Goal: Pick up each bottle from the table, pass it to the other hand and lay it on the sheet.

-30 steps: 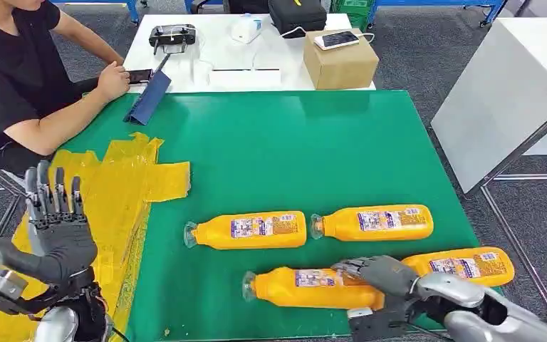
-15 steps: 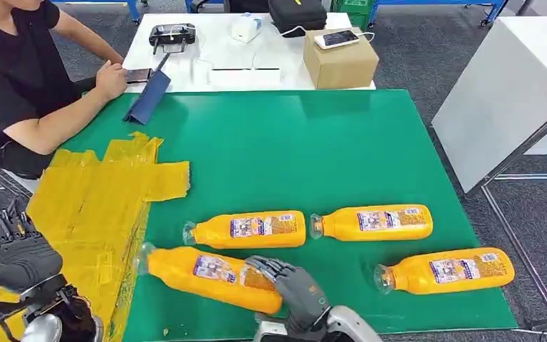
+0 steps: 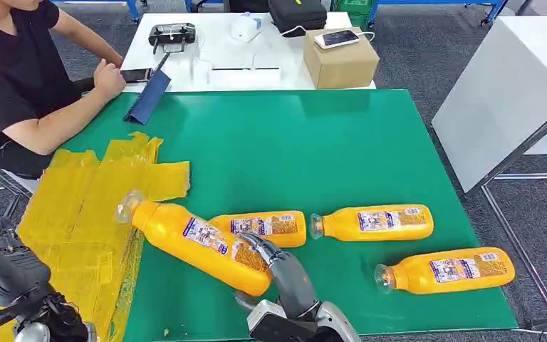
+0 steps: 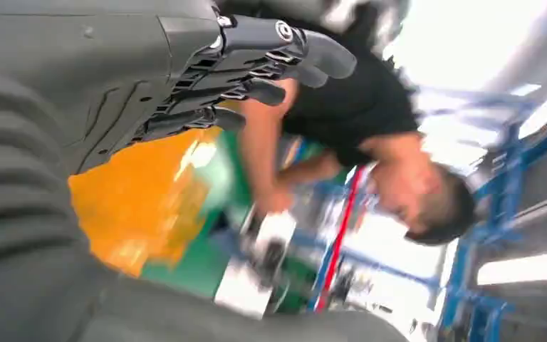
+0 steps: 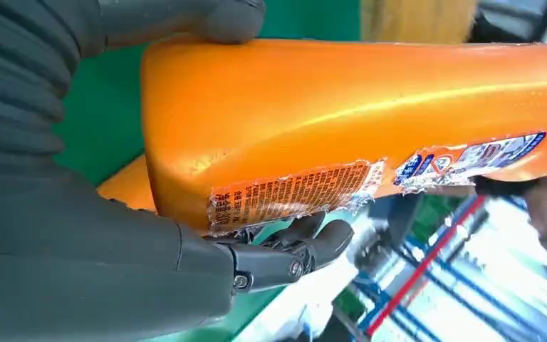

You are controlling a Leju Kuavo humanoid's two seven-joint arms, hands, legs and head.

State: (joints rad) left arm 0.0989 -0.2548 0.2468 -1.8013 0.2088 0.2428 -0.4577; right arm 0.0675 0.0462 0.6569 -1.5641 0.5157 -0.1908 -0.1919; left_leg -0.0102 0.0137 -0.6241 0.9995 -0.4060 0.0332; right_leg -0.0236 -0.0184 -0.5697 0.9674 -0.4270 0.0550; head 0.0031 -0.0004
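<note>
Right hand (image 3: 285,274) has its fingers (image 5: 313,246) wrapped round the bottle's (image 3: 192,242) base, cap aimed at 10 o'clock so the empty, spread left hand (image 4: 206,78) can take it over the yellow sheet (image 3: 78,206).

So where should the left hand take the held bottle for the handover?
Probably the upper body, just below the neck. The right hand grips the bottle at its base, leaving the cap end free and tilted toward the sheet. The open left hand could close in from that side.
</note>
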